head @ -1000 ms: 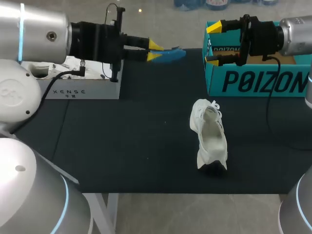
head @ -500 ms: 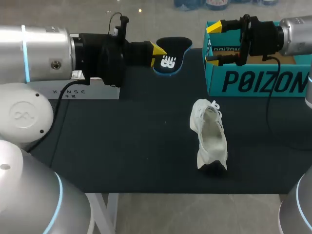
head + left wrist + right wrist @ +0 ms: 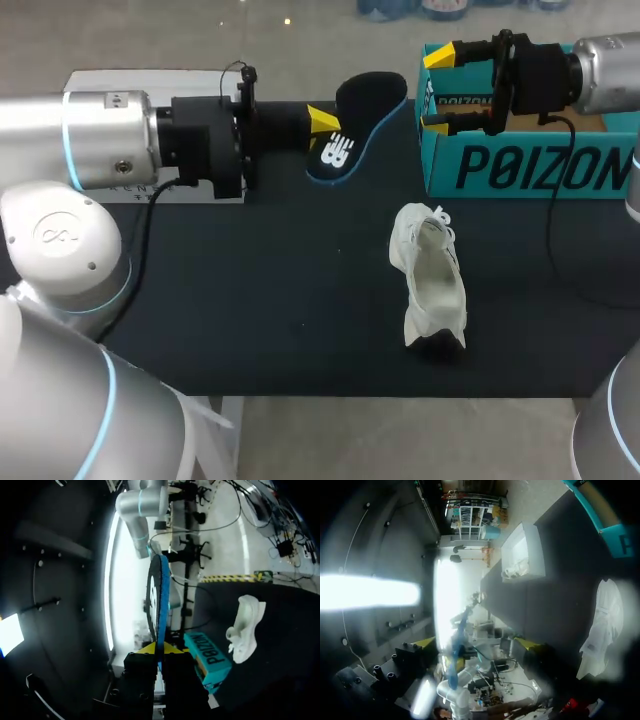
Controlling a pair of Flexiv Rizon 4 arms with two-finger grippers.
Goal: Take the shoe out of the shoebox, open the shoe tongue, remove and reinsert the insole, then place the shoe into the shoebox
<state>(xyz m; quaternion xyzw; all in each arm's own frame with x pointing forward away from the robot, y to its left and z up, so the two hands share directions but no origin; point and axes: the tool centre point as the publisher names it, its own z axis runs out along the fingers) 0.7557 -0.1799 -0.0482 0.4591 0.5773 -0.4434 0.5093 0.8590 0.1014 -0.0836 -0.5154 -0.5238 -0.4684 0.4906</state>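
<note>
since a second ago our left arm has swung toward the near side and turned its wrist, so the insole (image 3: 358, 120), which then showed only as a thin blue sliver, now turns its dark face with the white mark up to the head view. the white box (image 3: 140, 84) behind that arm is less exposed than it was. the shoe (image 3: 432, 280), the shoebox (image 3: 520, 165) and our right arm have not shifted.

our left hand (image 3: 324, 128) is clenched on the insole near the marked end, above the table (image 3: 250, 300). the insole's long axis slants up and away from that hand, its rounded far end close to the shoebox's left corner. from the left wrist we see the insole (image 3: 159, 600) edge-on, a blue rim rising straight out ahead of the left hand (image 3: 160, 650), one yellow tip against each face.

the white shoe stands on its sole on the dark table, well apart from both hands, opening upward. its long axis runs near to far, the laced end toward the teal shoebox at the far right.

our right hand (image 3: 436, 88) hangs released at the shoebox's left end, fingers spread wide with nothing held between them.
</note>
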